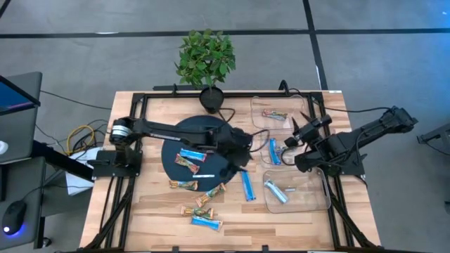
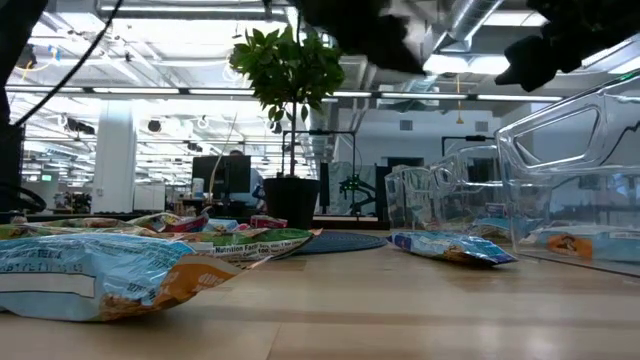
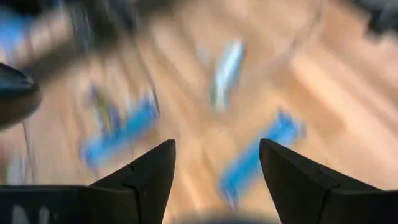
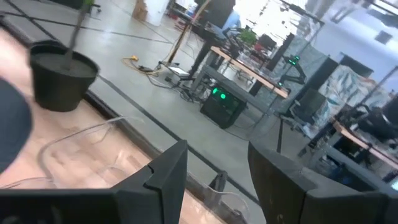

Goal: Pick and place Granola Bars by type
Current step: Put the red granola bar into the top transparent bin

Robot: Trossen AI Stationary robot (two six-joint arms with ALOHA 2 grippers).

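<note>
Granola bars lie scattered on the wooden table. A blue bar (image 1: 191, 154) and a green-brown one (image 1: 185, 164) rest on the round black mat (image 1: 169, 144). Several more (image 1: 202, 202) lie near the front edge, and another blue bar (image 1: 247, 186) lies beside the mat. My left gripper (image 1: 242, 150) hangs open above the mat's right edge; in its blurred wrist view its fingers (image 3: 214, 149) stand apart with nothing between them, above a blue bar (image 3: 261, 155). My right gripper (image 1: 295, 139) waits open over the clear containers, empty (image 4: 216, 149).
Three clear containers stand at the right: the far one (image 1: 271, 112) holds an orange bar, the middle one (image 1: 273, 151) a blue bar, the near one (image 1: 295, 191) a pale bar. A potted plant (image 1: 206, 60) stands at the far edge. A thin white strip (image 1: 205, 176) lies on the mat.
</note>
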